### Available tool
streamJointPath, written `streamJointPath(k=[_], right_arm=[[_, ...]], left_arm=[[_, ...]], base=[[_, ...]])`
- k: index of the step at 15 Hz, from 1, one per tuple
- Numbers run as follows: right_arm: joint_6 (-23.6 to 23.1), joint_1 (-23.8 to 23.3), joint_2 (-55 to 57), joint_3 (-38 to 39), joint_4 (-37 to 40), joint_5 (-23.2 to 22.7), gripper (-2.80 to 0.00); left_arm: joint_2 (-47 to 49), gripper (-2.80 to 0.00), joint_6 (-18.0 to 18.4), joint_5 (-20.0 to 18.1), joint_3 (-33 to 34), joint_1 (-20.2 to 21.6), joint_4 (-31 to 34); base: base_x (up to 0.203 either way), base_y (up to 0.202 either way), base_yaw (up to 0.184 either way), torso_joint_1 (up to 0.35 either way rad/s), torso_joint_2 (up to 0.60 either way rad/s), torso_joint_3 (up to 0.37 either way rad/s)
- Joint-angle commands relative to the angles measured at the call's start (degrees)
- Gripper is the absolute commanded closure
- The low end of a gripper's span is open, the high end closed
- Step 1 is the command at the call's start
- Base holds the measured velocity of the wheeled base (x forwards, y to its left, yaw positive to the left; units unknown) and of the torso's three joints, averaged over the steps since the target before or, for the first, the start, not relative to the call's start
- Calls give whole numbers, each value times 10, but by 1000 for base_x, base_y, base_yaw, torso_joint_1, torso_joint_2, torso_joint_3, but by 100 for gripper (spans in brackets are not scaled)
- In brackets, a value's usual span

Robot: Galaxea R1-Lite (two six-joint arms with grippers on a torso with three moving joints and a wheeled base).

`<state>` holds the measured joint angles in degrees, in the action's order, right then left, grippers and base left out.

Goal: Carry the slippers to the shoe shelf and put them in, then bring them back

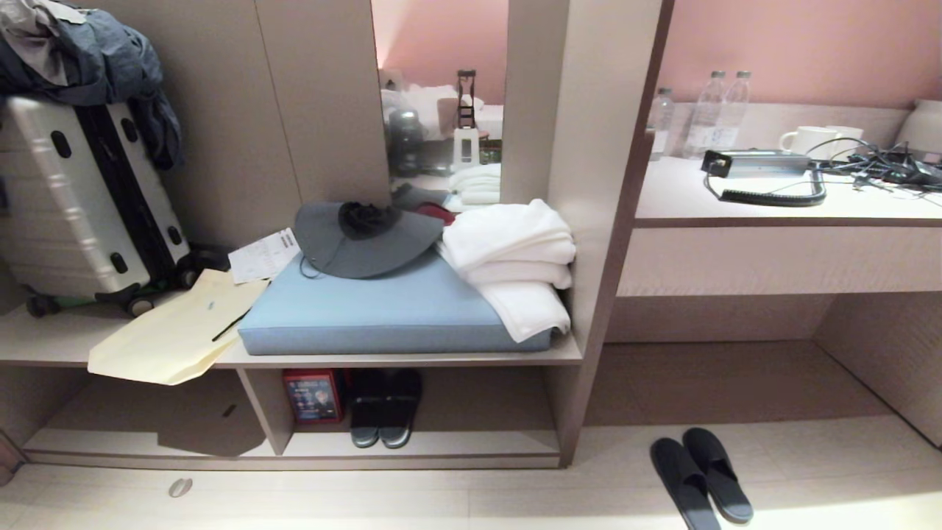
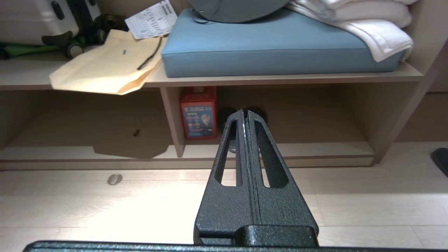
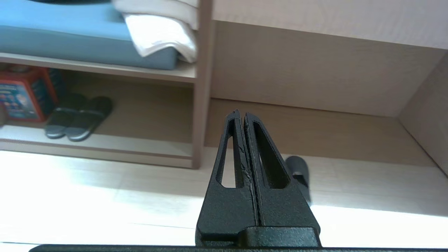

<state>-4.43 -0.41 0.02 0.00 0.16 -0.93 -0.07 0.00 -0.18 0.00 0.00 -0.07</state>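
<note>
On the pale floor before the desk recess, the slippers [image 1: 700, 480] lie side by side, well apart from the shoe shelf [image 1: 471, 412], where a similar dark pair [image 1: 385, 408] sits beside a red box [image 1: 314, 396]. Left gripper [image 2: 244, 112] and right gripper [image 3: 240, 113] both hang above the floor, fingers pressed together, holding nothing.
</note>
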Motion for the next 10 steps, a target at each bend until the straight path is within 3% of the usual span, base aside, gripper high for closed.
streamJointPath(k=[1, 10], right_arm=[[-1, 0, 1, 0, 0, 0, 0], [0, 0, 1, 0, 0, 0, 0]], left_arm=[[1, 0, 0, 0, 0, 0, 0], [0, 0, 1, 0, 0, 0, 0]], base=[[0, 198, 0, 4, 2, 1], [0, 194, -1, 4, 2, 3]])
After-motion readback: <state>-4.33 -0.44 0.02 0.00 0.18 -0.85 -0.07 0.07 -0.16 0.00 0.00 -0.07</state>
